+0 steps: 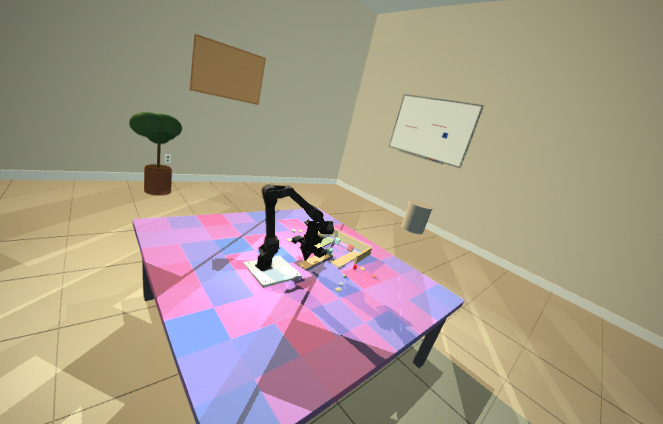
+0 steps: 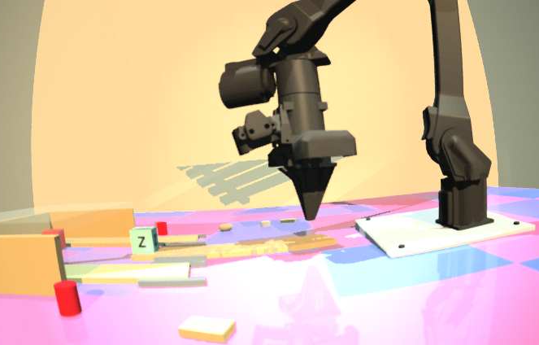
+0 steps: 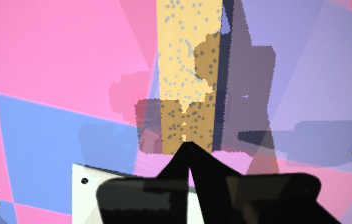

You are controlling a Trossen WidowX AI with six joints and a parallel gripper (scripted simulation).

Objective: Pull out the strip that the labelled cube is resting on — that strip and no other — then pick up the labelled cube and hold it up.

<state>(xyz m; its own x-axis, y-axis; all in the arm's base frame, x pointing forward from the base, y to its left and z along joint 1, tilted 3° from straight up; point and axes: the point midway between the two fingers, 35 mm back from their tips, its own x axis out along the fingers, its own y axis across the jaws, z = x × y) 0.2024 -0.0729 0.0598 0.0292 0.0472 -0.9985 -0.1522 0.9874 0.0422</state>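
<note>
Table top (image 2: 391, 299): glossy pink, blue and lilac patches, mirror-like, reflecting the arm at lower centre of the exterior view. Arm (image 2: 302, 106) and gripper (image 2: 310, 214): dark, matt, hard plastic or painted metal look, faceted. Base plate (image 2: 417, 233) at right: smooth white, slight sheen, dark screw heads. Speckled strip (image 3: 189, 75): tan, flat finish, grey dots, thin like card. Labelled cube (image 2: 143, 241): pale green, smooth, matt. Red cylinder (image 2: 67, 298) at lower left: smooth, plastic-like. Orange wall (image 2: 10, 263) at left: flat, matt.
</note>
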